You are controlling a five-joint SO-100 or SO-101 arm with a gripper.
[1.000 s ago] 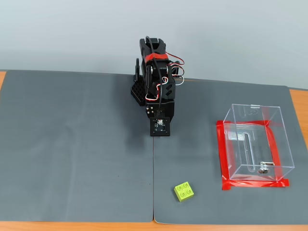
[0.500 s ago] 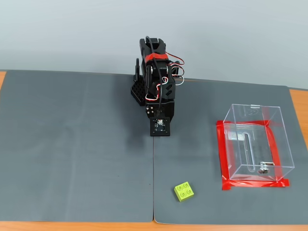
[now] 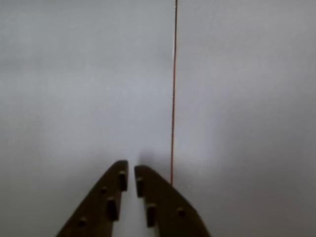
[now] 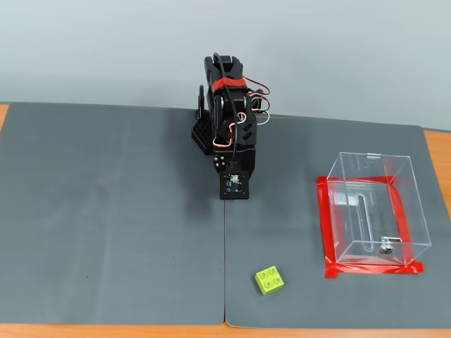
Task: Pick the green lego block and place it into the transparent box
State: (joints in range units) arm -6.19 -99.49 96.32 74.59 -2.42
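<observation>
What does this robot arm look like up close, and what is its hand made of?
The black plastic robot arm is blocky, with a red band around its upper part and thin red, white and black cables looping at its side. A small square circuit board sits on its lower end. In the wrist view, the hand has two dark, tapering fingers with small raised studs on their surface.

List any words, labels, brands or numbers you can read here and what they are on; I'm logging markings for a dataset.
None can be read.
The arm, green block, clear box and grey mat show no lettering.
The small board on the wrist is too small to read.
</observation>
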